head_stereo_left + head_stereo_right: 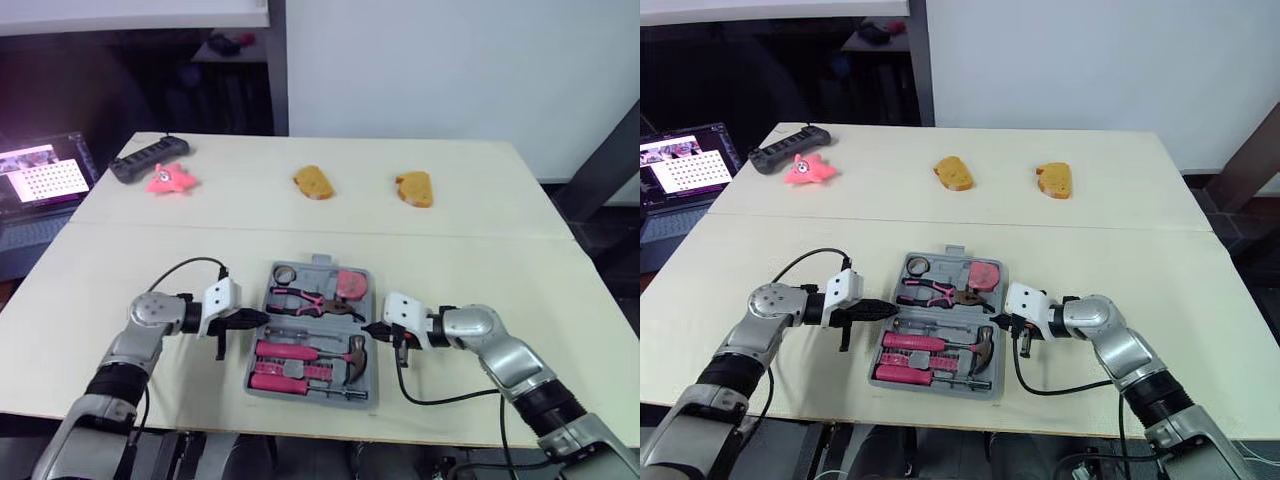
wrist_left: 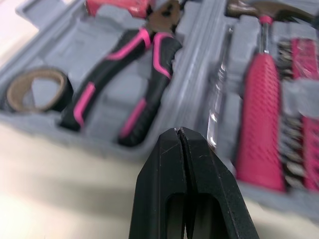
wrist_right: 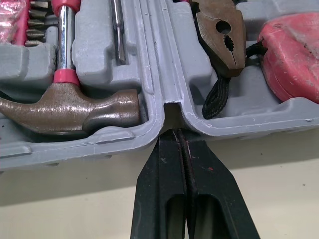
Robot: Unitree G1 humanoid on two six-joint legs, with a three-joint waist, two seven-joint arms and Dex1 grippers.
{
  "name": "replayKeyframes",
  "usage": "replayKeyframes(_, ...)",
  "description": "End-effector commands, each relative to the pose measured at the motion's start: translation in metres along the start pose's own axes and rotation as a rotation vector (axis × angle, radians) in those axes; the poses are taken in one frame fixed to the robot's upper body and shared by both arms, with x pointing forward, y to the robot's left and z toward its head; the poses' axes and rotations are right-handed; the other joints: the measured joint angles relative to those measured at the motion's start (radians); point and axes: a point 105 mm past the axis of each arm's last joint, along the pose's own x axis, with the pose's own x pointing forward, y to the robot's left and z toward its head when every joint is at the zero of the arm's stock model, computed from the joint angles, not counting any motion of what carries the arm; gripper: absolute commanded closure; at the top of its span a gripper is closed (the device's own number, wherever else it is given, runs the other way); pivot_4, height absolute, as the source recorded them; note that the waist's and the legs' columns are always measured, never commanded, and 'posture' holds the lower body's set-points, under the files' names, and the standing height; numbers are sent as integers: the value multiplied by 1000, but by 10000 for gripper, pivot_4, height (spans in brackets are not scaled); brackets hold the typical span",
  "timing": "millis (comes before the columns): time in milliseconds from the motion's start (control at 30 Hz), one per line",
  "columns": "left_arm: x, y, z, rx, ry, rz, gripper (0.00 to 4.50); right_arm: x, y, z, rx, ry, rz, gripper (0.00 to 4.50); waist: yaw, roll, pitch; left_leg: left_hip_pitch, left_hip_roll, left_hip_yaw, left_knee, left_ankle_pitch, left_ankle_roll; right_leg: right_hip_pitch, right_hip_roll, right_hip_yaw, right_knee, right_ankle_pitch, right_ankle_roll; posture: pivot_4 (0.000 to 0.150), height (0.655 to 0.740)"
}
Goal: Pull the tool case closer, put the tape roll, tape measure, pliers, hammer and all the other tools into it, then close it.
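The tool case (image 3: 102,59) is lying open and flat on the pale, matte worktop (image 1: 480,260), near its front edge and between the two arms. It is grey moulded plastic with rounded ridges and shaped recesses.

In the far half, the tape roll (image 2: 64,92), a thin black band with a tan inner face, is sitting in the left corner. The pliers (image 2: 129,74) are lying beside it, showing dull brown serrated jaws and curved black-and-pink handles. The rounded pink tape measure (image 3: 294,55) is filling the right corner.

In the near half, the hammer (image 3: 70,112) is resting with its worn, brownish metal head toward the right rim and its ribbed pink handle running left. A slim chrome screwdriver shaft (image 2: 217,109) and a row of small bits (image 3: 37,22) are lying alongside it.

The left gripper (image 1: 262,318) is pointing at the case's left rim with its black fingers pressed together and holding nothing. Whether the tip is touching the plastic is unclear. The right gripper (image 3: 174,130) is likewise pinched closed and empty, its tip sitting right at the notch in the middle of the right rim.

Two orange, crusty lumps (image 1: 313,181) and a pink toy (image 1: 170,179) are lying well apart at the far side.
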Motion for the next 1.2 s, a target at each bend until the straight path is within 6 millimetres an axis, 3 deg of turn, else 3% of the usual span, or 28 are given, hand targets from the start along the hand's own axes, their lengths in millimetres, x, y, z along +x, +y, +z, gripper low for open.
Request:
replayKeyframes(33,-4,1,-8,4,32,12,45000,4,4,15,-50,-41,24,44318,-11,0,0,1,0,0,-1,0,0,1,0,0,0,0,0,1500,7080)
replayKeyframes(200,-24,4,-6,-36,15,21,45000,-6,2,7,-34,-21,11,44318,-21,0,0,1,0,0,-1,0,0,1,0,0,0,0,0,1500,7080)
replayKeyframes(433,-42,9,-25,-58,95,65,45000,-13,-1,2,-29,-6,-8,44318,-18,0,0,1,0,0,-1,0,0,1,0,1,0,0,0,1500,7080)
replayKeyframes(600,-30,10,-29,-107,79,58,45000,-10,-2,6,-34,-16,-6,44318,-16,0,0,1,0,0,-1,0,0,1,0,0,0,0,0,1500,7080)
replayKeyframes(900,7,2,-14,-98,5,-27,45000,-2,-5,18,-57,-42,3,44318,-17,0,0,1,0,0,-1,0,0,1,0,0,0,0,0,1500,7080)
replayKeyframes(1200,4,-10,-18,-137,15,-53,45000,8,6,24,-39,-72,40,44318,-20,0,0,1,0,0,-1,0,0,1,0,1,0,0,0,1500,7080)
